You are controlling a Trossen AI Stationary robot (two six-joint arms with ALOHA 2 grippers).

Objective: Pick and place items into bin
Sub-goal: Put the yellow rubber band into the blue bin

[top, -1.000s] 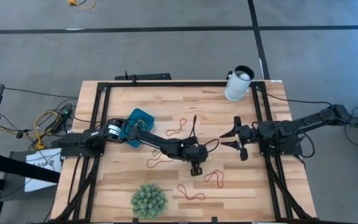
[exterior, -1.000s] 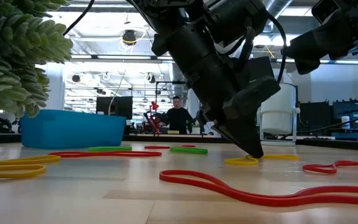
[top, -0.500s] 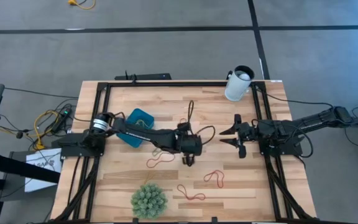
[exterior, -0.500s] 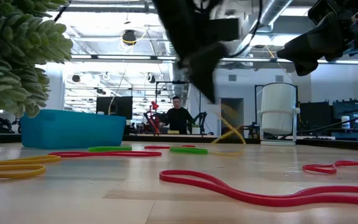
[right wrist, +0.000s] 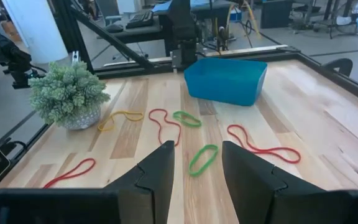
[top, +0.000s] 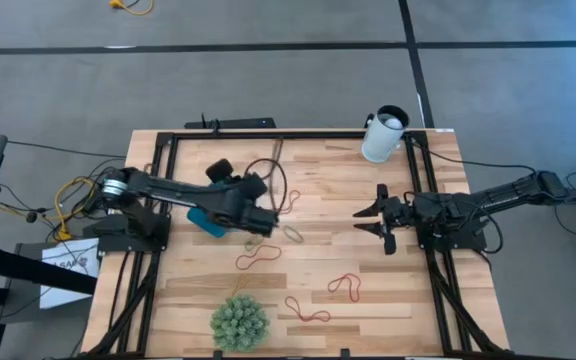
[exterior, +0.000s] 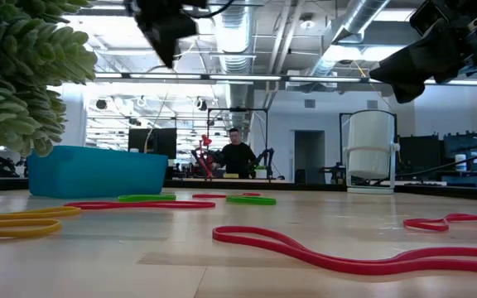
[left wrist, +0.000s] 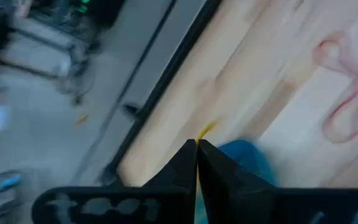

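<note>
Teal bin half hidden under left pincer, closed on yellow band, right pincer agape.

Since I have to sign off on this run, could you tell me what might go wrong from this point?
1. The left gripper pinches only a sliver of yellow band; it could slip out before reaching the bin.
2. Bands lie close to the bin, like the green band; a low approach might drag them.
3. The right gripper waits open mid-table, near later picks.

White cup at table's corner; spiky plant opposite.
</note>
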